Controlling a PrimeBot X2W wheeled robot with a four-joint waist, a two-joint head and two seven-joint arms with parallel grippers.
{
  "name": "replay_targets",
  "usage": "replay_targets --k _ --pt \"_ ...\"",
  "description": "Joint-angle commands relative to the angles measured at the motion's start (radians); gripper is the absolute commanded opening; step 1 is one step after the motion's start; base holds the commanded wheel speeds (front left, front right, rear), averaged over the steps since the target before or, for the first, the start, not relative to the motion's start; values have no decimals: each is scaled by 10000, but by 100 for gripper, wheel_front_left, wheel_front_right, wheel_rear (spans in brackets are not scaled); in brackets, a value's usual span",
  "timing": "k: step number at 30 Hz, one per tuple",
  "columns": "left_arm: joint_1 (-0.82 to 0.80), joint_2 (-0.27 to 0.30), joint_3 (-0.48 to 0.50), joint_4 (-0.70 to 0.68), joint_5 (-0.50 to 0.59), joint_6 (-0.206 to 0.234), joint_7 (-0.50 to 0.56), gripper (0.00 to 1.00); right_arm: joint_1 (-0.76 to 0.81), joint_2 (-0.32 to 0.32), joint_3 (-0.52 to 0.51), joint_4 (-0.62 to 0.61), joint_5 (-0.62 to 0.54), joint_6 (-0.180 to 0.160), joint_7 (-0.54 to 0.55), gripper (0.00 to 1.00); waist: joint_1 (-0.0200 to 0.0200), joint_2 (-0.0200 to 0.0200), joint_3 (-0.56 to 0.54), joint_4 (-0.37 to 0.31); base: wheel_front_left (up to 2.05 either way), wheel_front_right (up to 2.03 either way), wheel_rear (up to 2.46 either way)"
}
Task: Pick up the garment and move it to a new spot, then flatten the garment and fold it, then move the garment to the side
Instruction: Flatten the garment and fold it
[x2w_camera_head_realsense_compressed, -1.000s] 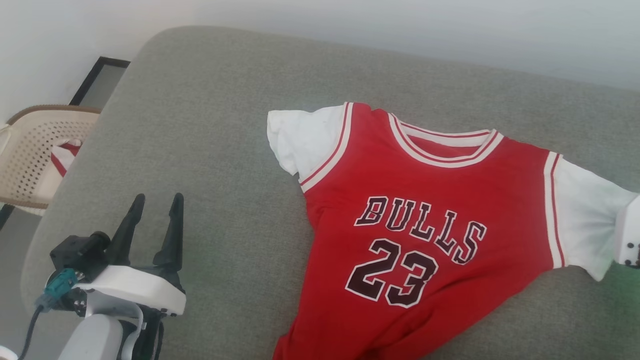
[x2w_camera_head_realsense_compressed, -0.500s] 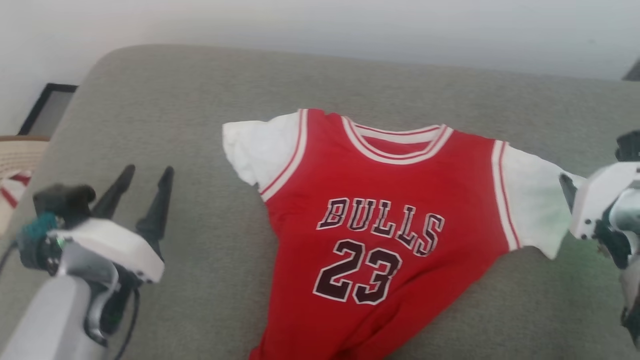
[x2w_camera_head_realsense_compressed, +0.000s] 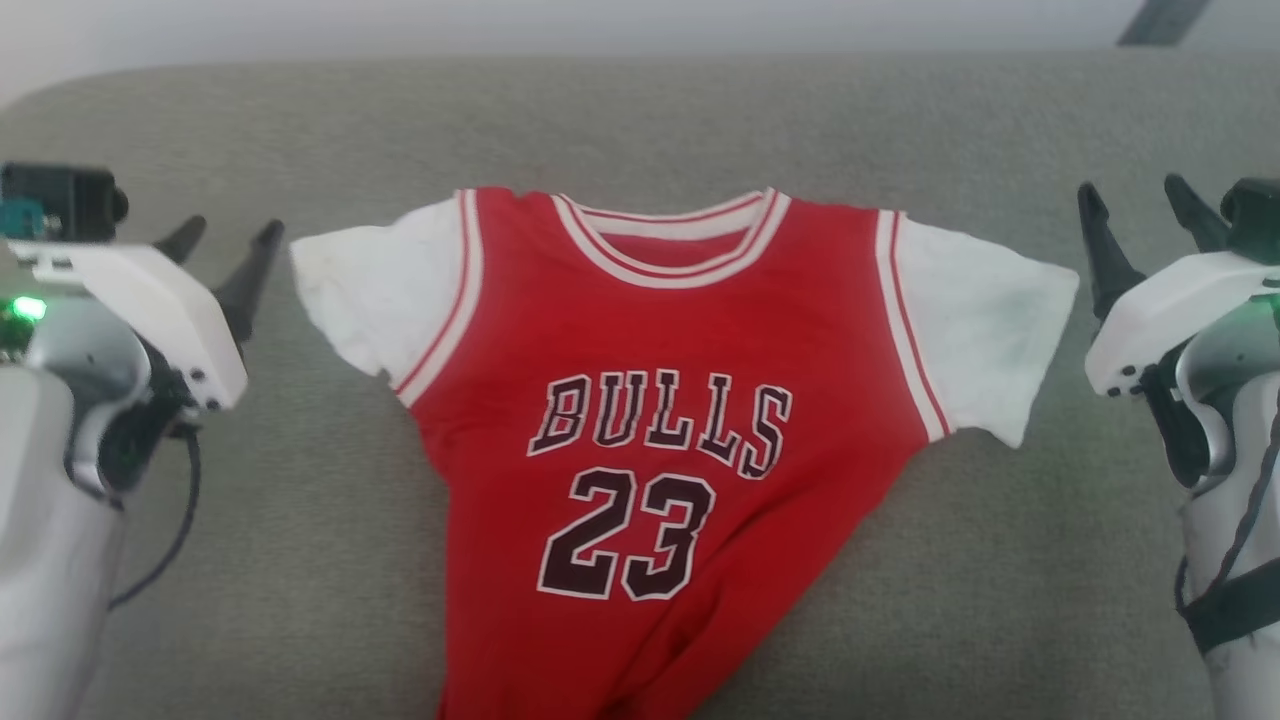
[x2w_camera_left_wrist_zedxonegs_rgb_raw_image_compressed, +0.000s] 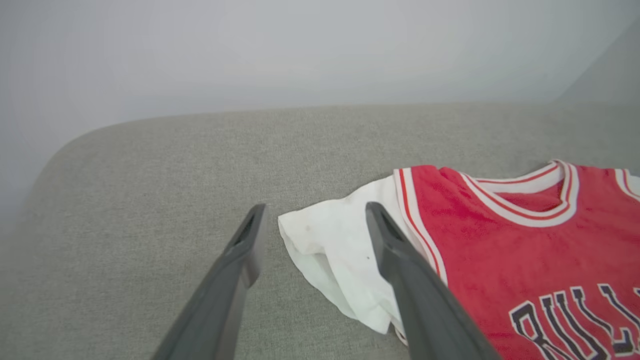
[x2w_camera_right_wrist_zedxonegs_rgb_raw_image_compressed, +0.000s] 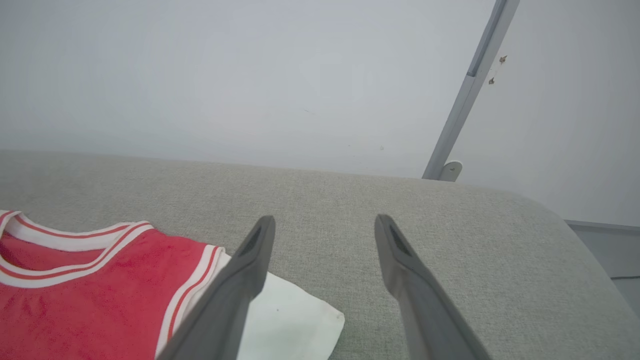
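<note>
Now we see the right hand (x2w_camera_head_realsense_compressed: 1135, 215) released from the white sleeve (x2w_camera_head_realsense_compressed: 985, 325), wide open like the left hand (x2w_camera_head_realsense_compressed: 230, 242); the soft red garment (x2w_camera_head_realsense_compressed: 660, 330) lies on woven grey upholstery (x2w_camera_head_realsense_compressed: 300, 560).

Grey cushion (x2w_camera_head_realsense_compressed: 300, 560), rounded at corners, backing onto pale wall (x2w_camera_right_wrist_zedxonegs_rgb_raw_image_compressed: 250, 75). On wall, slanted grey rail (x2w_camera_right_wrist_zedxonegs_rgb_raw_image_compressed: 467, 95) with small bracket (x2w_camera_right_wrist_zedxonegs_rgb_raw_image_compressed: 450, 170) at its foot, just above cushion edge. Past right corner, grey floor (x2w_camera_right_wrist_zedxonegs_rgb_raw_image_compressed: 610, 250).
</note>
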Motion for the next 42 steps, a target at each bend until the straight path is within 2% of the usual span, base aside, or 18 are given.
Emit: replay_targets --k 1,6,13,19,23,24,25,29,34,36,42 --pt "-355 57 -86 275 -25 -68 245 100 78 161 -36 -266 -72 1 -149 100 0 -1 375 -363 0 0 0" --pt "-1501 124 -321 1501 -254 -156 1390 100 199 471 -135 -1042 -305 1 -28 100 0 -1 849 -695 0 0 0" --pt "-2935 169 -656 3252 -356 -58 3079 100 270 674 -169 -1725 -335 1 493 100 0 -1 1503 -985 0 0 0" --pt "-3820 274 -1001 4500 -6 106 3806 100 156 692 -128 -2068 -232 1 925 100 0 -1 2007 -1165 0 0 0" --pt "-4068 -2 -1083 5350 -137 114 4197 100 170 620 34 -2127 -1 1 1456 100 0 -1 2232 -1204 0 0 0" --pt "-4098 -65 -1165 5513 -120 77 4292 47 180 605 76 -2099 114 1 1662 100 0 -1 2272 -1200 0 0 0" --pt "-4142 -151 -1267 5622 -85 23 4336 0 165 573 136 -2095 194 1 1862 100 0 -1 2312 -1192 0 0 0" --pt "-4298 -330 -1392 5878 -113 -110 4357 0 -58 475 229 -1982 475 1 2601 100 0 -1 2427 -1127 0 0 0" --pt "-4639 -629 -1575 6055 -205 -287 4116 0 -703 375 262 -1495 819 1 4121 100 0 -1 2586 -902 0 0 0" --pt "-4847 -823 -1680 6154 -249 -320 4002 0 -1228 298 232 -939 952 1 5051 100 0 -1 2683 -725 0 0 0" --pt "-5212 -1121 -1920 6306 -305 -395 3741 0 -1858 447 352 448 989 4 6934 100 0 -1 2792 -422 0 0 0"
